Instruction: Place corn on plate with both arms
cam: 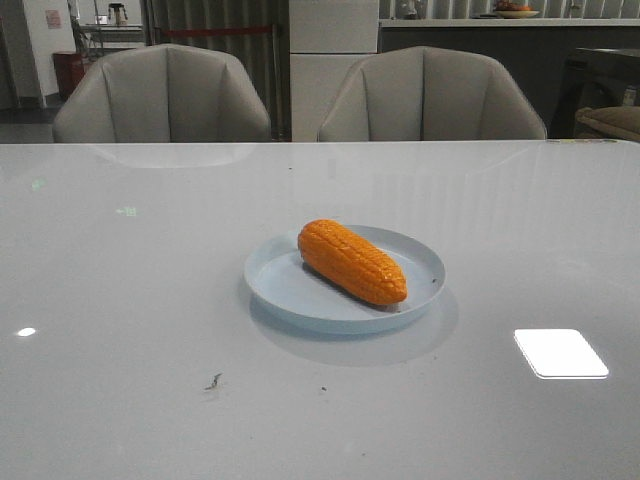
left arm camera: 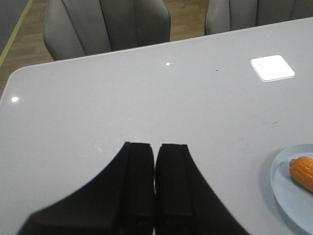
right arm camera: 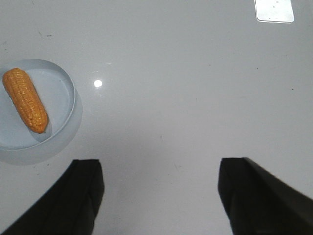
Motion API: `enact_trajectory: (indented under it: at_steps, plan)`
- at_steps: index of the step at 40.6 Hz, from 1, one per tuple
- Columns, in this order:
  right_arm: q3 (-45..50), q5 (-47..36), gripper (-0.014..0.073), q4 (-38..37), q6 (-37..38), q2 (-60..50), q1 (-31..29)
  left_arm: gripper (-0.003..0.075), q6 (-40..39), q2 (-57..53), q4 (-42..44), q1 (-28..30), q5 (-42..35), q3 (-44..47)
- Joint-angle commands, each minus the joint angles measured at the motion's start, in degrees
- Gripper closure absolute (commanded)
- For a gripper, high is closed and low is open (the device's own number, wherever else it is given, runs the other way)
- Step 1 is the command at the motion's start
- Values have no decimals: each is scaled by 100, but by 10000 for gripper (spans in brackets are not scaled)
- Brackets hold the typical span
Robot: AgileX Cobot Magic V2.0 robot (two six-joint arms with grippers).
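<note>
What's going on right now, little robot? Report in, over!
Left gripper shut, empty. Right gripper open, empty, above bare table. Corn lying on plate. Nothing in the way.

Office or lounge-type room. Glossy white bench (cam: 120, 300), two grey padded chairs (cam: 165, 95) at 12 o'clock behind it, wood floor, dark counter (cam: 480, 40) at 1 o'clock, ceiling-light reflections on the surface.

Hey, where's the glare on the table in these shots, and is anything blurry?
Front view: bright rectangular glare near the table's right side, soft shadow under the plate. Left wrist view: same patch far off, shut left gripper slightly soft. Right wrist view: small glare dot beside the plate; corn sharp.
</note>
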Motion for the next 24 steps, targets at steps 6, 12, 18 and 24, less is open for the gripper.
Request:
enact_trajectory:
  at_steps: [6, 12, 18, 24]
  plan:
    - [-143, -416, 2, 36, -38, -68, -34, 631, -67, -59, -30, -38, -490, -166]
    - [-143, -423, 2, 36, -38, -68, -34, 631, -67, -59, -33, -17, -598, -149]
    - [-143, -423, 2, 36, -38, -68, -34, 631, -67, -462, -14, -17, -1250, 255]
    - [-143, -423, 2, 36, -38, -68, -34, 631, -78, -1282, -45, 156, -2500, 1378]
